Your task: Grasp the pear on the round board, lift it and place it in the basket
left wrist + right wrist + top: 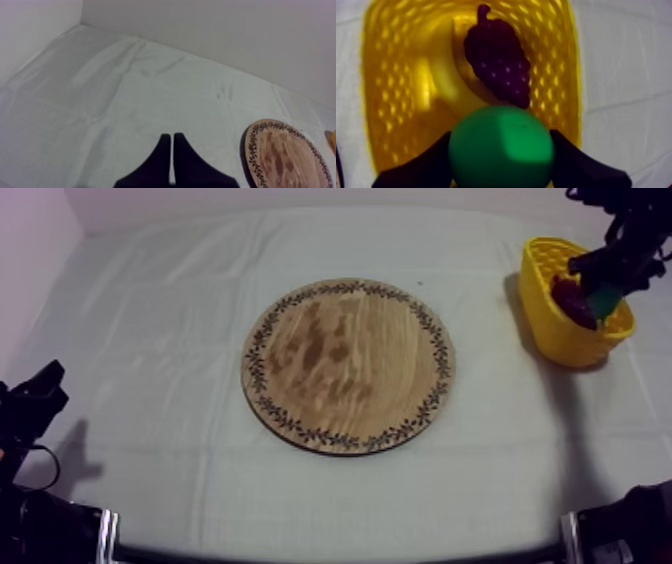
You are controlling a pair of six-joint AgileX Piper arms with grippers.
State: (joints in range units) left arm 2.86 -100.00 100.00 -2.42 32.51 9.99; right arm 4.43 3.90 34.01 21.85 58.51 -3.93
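Note:
The green pear (501, 147) sits between the black fingers (423, 162) of my right gripper (600, 280), which is shut on it. It hangs just over the open yellow basket (558, 328), above the near end. Inside the basket (386, 80) lie a dark purple bunch of grapes (498, 62) and a yellow banana (443, 75). From above, the pear (605, 300) shows beside the grapes (572, 300) at the basket's rim. The round wooden board (348, 364) in the table's middle is bare. My left gripper (45, 388) rests low at the left, its fingers (162, 150) together as a wedge.
The basket stands at the table's far right, near the back edge. The board's patterned rim (252, 150) lies to the right of my left gripper. Grey-white cloth (150, 318) covers the table, and a pale wall rises behind it.

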